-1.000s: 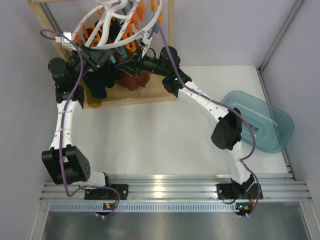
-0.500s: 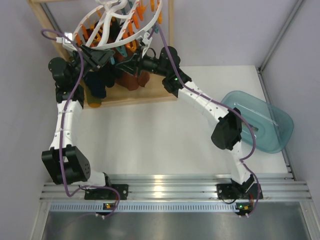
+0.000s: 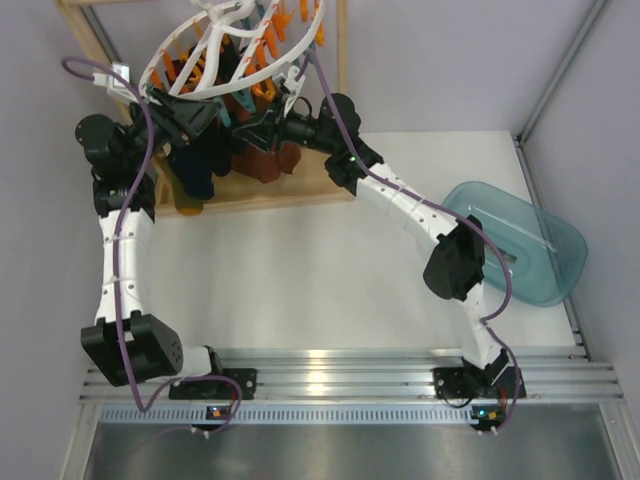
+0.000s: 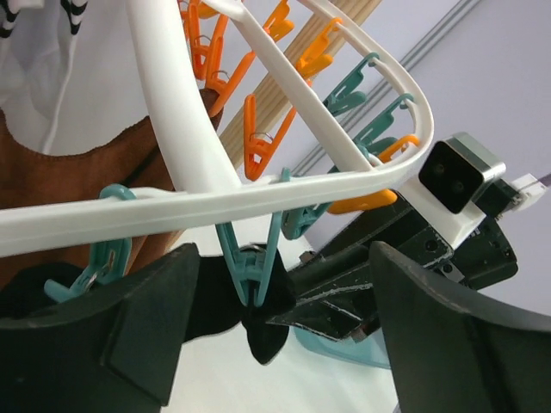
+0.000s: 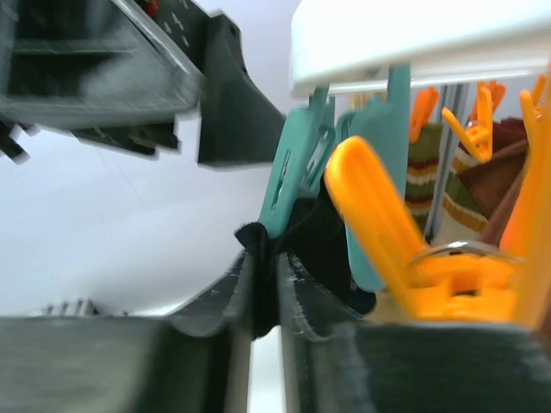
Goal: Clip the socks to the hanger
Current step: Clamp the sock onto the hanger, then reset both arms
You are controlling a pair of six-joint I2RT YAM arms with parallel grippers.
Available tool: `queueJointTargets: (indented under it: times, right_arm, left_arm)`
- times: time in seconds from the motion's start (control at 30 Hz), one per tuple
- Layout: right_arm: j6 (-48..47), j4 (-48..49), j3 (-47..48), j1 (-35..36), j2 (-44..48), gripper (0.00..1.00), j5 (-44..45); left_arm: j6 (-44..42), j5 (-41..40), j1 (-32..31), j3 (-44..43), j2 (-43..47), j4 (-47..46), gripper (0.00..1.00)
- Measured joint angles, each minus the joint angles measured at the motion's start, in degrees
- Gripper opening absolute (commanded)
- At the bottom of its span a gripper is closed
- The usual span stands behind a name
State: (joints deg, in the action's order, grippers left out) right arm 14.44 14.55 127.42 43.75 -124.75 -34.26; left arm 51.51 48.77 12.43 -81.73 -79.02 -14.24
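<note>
walls (image 3: 450, 60) pale lilac | table (image 3: 300, 270) white | wooden frame (image 3: 343, 70) far-left | teal tub (image 3: 545, 250) right

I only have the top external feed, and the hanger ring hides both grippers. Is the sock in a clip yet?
Observer: In the left wrist view the black sock reaches up into the lower end of a teal clip hanging from the hanger ring.
Operator: Is the right gripper on it?
Observer: Yes; the right wrist view shows the right gripper shut on the sock's fabric just below that clip.
Operator: And the left?
Observer: The left gripper is open, fingers spread wide to either side of the clip.
</note>
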Motion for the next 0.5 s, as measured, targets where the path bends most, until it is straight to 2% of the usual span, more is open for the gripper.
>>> queueJointTargets:
  times: [0.1,0.13,0.17,0.27,0.33,0.5]
  right_arm:
    - [-0.55,-0.22,-2.8,-0.07,1.4,0.49,0.37]
    - [-0.72,-0.55,-3.85,-0.13,1.95,0.57,0.39]
    - [-1.07,-0.72,-5.73,-0.33,2.97,0.74,0.52]
    - [-1.95,-2.14,-11.54,-0.94,6.73,0.96,1.11]
    - [-2.4,-2.67,-17.09,-1.68,10.64,1.0,1.44]
    - [-4.48,-5.66,-29.27,-4.92,22.25,1.0,2.1]
  left_arm:
    - [-1.51,0.74,1.51,-0.98,1.75,3.69,0.98]
    - [-2.12,1.33,2.14,-1.22,2.29,4.96,0.98]
    - [-2.47,1.79,2.84,-1.38,2.78,6.27,0.98]
    - [-4.66,3.85,5.35,-1.51,4.2,11.21,0.98]
    - [-6.45,5.16,7.19,-1.53,5.03,15.54,0.98]
    - [-15.56,7.89,11.23,-1.99,6.36,29.59,0.98]
